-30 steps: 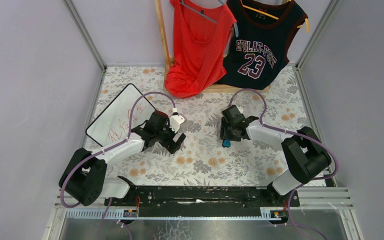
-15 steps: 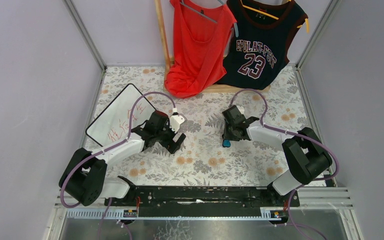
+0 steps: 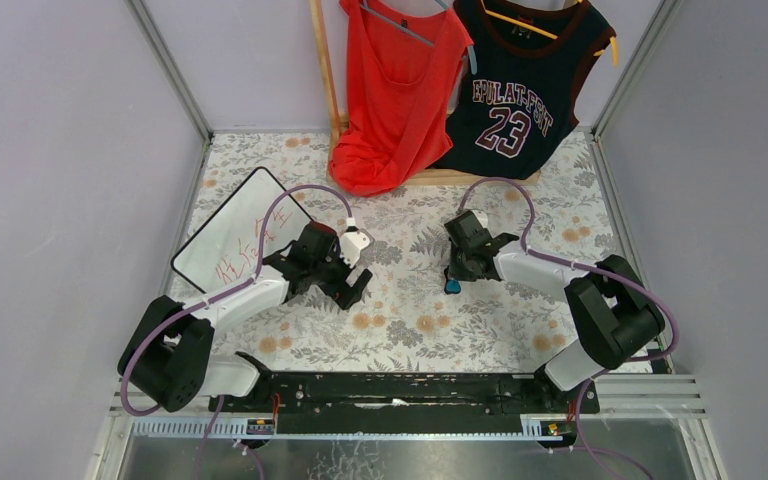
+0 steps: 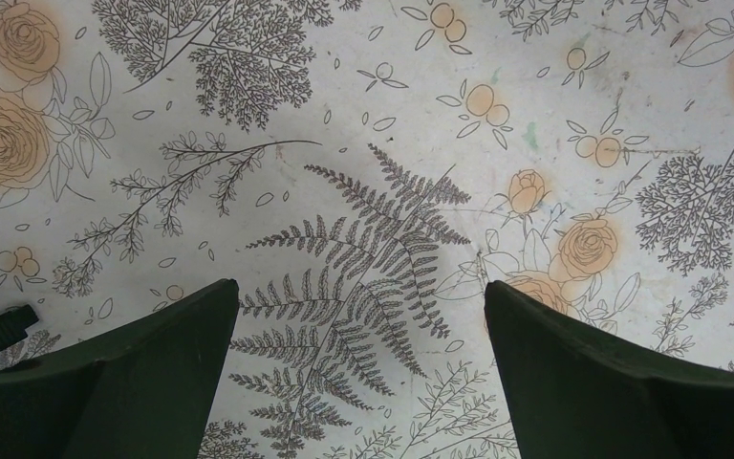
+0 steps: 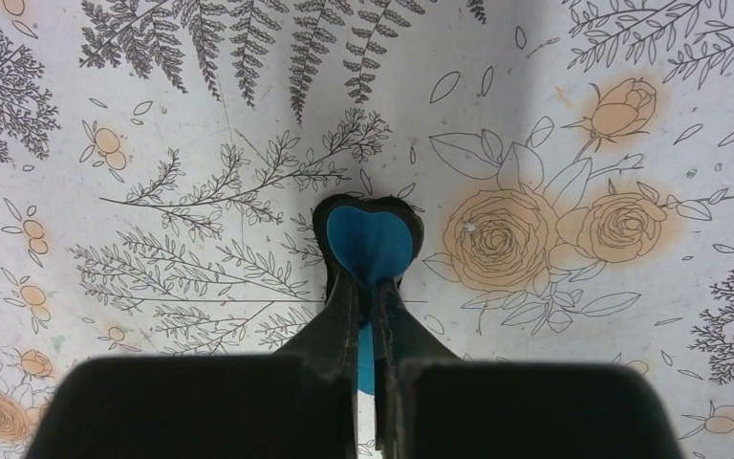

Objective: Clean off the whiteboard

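Note:
The whiteboard (image 3: 232,232) lies at the table's left side, white with a thin black frame and red handwriting near its right edge. My left gripper (image 3: 352,284) hovers open just right of the board over the floral cloth, and its two dark fingers (image 4: 134,373) stand far apart with only cloth between them. My right gripper (image 3: 453,272) sits mid-table, shut on a small blue eraser (image 5: 371,239) with a dark rim, pinched so its end bulges out past the fingertips (image 5: 344,301). The eraser (image 3: 452,287) rests on the cloth.
A wooden rack at the back carries a red top (image 3: 397,90) and a dark number 23 jersey (image 3: 520,85), both hanging down onto the table. Grey walls and metal posts enclose the floral tablecloth (image 3: 410,320).
The right gripper has closed onto the blue eraser, squeezing it. The left arm has stayed still and open.

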{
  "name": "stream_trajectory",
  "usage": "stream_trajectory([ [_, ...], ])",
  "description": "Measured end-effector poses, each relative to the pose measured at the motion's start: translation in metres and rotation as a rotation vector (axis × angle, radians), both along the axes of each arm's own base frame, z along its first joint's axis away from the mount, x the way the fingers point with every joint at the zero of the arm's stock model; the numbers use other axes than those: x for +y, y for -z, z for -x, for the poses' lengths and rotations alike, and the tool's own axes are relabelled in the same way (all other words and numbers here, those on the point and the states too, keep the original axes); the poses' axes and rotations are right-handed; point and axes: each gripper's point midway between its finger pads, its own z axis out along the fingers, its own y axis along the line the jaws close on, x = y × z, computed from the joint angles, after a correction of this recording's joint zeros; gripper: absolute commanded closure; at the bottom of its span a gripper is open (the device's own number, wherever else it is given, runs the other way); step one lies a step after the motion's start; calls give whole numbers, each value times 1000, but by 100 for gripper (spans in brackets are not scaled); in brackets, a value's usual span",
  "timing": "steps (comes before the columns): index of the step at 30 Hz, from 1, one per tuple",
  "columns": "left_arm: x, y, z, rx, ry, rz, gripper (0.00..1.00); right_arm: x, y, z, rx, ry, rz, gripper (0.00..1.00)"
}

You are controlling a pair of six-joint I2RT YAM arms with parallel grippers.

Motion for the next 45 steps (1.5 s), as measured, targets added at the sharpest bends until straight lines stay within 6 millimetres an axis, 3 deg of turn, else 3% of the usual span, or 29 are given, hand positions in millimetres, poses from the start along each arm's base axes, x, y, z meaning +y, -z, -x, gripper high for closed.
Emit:
stream_trajectory([
  [9,1,-2,1,-8,14,-4,0,0,-6,5,-24,-21,-28,100],
  [14,1,-5,0,-21,15,-1,0,-4,-31,13,-92,-34,-73,100],
  [18,1,-5,0,-22,15,-2,0,-6,-48,11,-151,-33,-90,94],
  [21,1,-5,0,-21,15,-2,0,-9,-40,12,-126,-33,-62,96],
  [24,1,-5,0,-21,15,-3,0,-12,-18,18,-54,-39,-20,93],
  [27,1,-5,0,-21,15,-3,0,-14,-3,23,-2,-43,5,76],
  [29,1,-5,0,-21,15,-3,0,-12,-5,22,-1,-46,0,63],
  [34,1,-5,0,-21,15,-3,0,-9,-4,21,10,-60,-1,45],
  [45,1,-5,0,-21,15,-3,0,-3,-3,24,22,-80,-8,50],
])
